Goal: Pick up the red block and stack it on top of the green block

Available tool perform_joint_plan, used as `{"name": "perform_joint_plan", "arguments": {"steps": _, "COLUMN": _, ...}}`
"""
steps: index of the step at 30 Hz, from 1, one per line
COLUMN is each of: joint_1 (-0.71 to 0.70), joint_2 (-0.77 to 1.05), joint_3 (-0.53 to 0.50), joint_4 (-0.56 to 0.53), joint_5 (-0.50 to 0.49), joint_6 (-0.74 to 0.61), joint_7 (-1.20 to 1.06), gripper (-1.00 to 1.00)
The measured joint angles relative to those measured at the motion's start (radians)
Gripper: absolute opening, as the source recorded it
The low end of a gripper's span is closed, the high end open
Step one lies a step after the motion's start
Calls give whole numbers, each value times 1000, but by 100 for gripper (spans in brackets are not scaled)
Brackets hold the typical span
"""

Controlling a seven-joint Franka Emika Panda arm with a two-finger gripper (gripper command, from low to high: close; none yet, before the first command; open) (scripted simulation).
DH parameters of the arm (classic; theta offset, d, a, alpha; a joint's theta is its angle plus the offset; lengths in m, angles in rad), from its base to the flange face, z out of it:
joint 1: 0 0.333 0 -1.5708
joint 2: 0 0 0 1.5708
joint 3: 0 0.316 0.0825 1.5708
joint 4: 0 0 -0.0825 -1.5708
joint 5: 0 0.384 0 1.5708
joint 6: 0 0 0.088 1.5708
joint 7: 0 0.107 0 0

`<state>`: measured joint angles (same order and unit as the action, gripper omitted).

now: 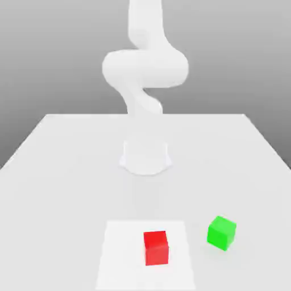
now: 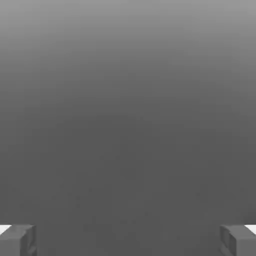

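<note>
A red block [image 1: 156, 248] sits nearest the camera on a paler square patch [image 1: 122, 256] of the white table [image 1: 51, 165], in the exterior view. A green block [image 1: 221, 232] stands near it at about two o'clock, off the patch, the two cubes apart and not touching. Farther back, at twelve o'clock from the red block, the white Franka arm [image 1: 145, 71] rises from its round base [image 1: 145, 157]. In the hand view, the gripper [image 2: 128, 240] has its jaws spread wide, its grey fingertips [image 2: 18, 240] holding nothing.
</note>
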<state>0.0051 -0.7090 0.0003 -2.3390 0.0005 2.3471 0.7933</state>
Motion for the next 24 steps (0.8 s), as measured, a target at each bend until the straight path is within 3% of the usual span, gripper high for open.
{"name": "perform_joint_plan", "arguments": {"steps": 20, "joint_1": 35, "joint_2": 732, "joint_3": 11, "joint_4": -313, "joint_5": -1, "joint_6": 379, "joint_7": -50, "gripper": 0}}
{"name": "perform_joint_plan", "arguments": {"steps": 24, "joint_1": 37, "joint_2": 877, "joint_3": 10, "joint_4": -322, "joint_5": -6, "joint_6": 485, "joint_7": -50, "gripper": 0}}
